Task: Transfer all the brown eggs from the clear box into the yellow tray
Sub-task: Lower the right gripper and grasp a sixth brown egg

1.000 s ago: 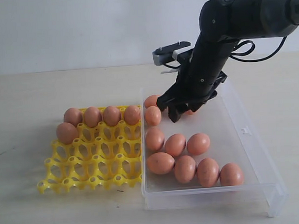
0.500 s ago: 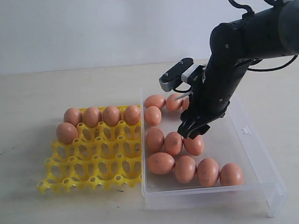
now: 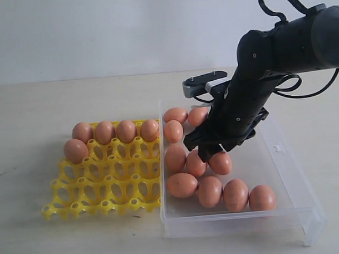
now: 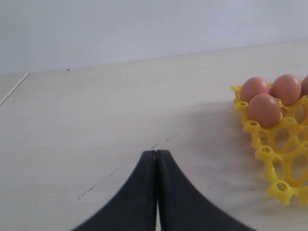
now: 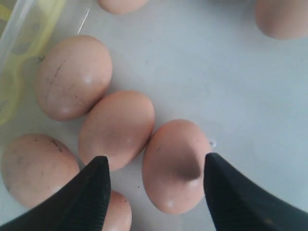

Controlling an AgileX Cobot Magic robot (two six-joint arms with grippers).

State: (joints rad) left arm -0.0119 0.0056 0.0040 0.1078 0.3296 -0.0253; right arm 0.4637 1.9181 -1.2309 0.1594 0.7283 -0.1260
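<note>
1. we see right hand spread wide, low over brown eggs in the clear box.
2. five more sit in the yellow tray, just beside it.
3. left hand closed, above table.

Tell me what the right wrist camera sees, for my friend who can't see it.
The right claw hangs open over brown eggs lying close together in the clear box, its two black fingers on either side of one of them. The yellow tray shows blurry through the box's wall.
</note>
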